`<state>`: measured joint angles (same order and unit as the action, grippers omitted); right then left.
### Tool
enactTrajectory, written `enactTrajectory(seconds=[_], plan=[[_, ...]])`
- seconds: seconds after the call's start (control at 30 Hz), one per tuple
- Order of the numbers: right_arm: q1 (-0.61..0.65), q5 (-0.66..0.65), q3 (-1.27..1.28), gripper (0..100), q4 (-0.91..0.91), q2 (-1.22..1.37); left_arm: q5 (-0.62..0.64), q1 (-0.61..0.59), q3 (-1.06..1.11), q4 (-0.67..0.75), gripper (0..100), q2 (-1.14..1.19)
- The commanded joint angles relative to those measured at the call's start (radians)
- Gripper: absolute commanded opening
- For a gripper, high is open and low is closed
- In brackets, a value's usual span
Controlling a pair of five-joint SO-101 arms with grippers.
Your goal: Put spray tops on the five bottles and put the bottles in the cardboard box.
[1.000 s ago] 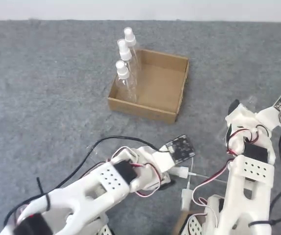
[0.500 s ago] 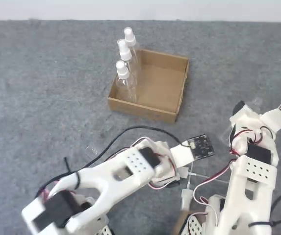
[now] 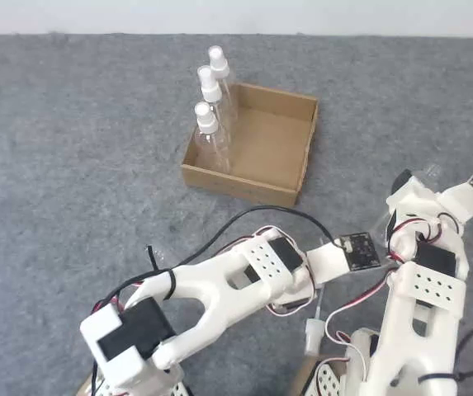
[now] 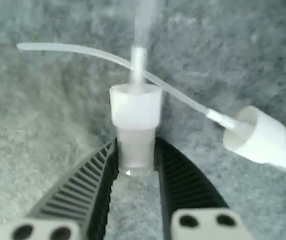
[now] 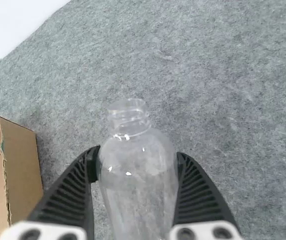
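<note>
DESK: Who holds what, near the box (image 3: 306, 148)?

FIELD: The left claw (image 4: 135, 150) is clamped on a top (image 4: 135, 107) by its narrow end. The collar and tube run straight out past the fingertips. The right claw (image 5: 137, 156) is clamped round the body of an open bottle (image 5: 129, 122), whose bare neck points away from the claw.

DESK: How do the two lie?

FIELD: From above, both wrists sit on the near side of the box, off its right corner, the left wrist just beside the right arm. The top's long axis follows its claw, and so does the bottle's. My judgement is that the coming move turns on bringing those two axes into line, tube tip to neck.

DESK: Anything else in shot?

FIELD: A spare top (image 4: 262, 137) lies on the table (image 3: 71, 165) just beside the held one, its tube crossing it. Three bottles (image 3: 211, 132) stand capped along the box's left wall.
</note>
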<state>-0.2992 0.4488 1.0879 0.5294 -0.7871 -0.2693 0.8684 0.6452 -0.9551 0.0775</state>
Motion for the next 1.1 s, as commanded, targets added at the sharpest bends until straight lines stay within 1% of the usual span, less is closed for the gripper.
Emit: enactTrajectory(seconds=[0.0,0.13,0.27,0.73,0.83,0.9,1.0,1.07], plan=[[-0.012,0.002,-0.015,0.6,-0.027,-0.036,-0.009,0.005,-0.047,-0.015,6,-0.011],[-0.012,0.002,-0.015,0.6,-0.027,-0.036,-0.009,0.005,-0.042,-0.021,3,-0.011],[-0.013,0.002,-0.015,0.6,-0.027,-0.036,-0.005,0.005,-0.042,-0.048,3,-0.011],[-0.01,0.002,-0.014,0.6,-0.024,-0.036,-0.006,-0.005,-0.048,-0.258,1,-0.011],[-0.01,0.002,-0.014,0.6,-0.024,-0.036,-0.008,-0.038,-0.051,-0.292,1,-0.012],[-0.01,0.002,-0.014,0.6,-0.024,-0.036,-0.009,-0.081,-0.051,-0.31,1,-0.021],[-0.01,0.002,-0.014,0.6,-0.024,-0.036,-0.014,-0.158,-0.051,-0.351,1,-0.083],[-0.01,0.002,-0.014,0.6,-0.025,-0.036,-0.048,-0.204,-0.042,-0.377,1,-0.147]])
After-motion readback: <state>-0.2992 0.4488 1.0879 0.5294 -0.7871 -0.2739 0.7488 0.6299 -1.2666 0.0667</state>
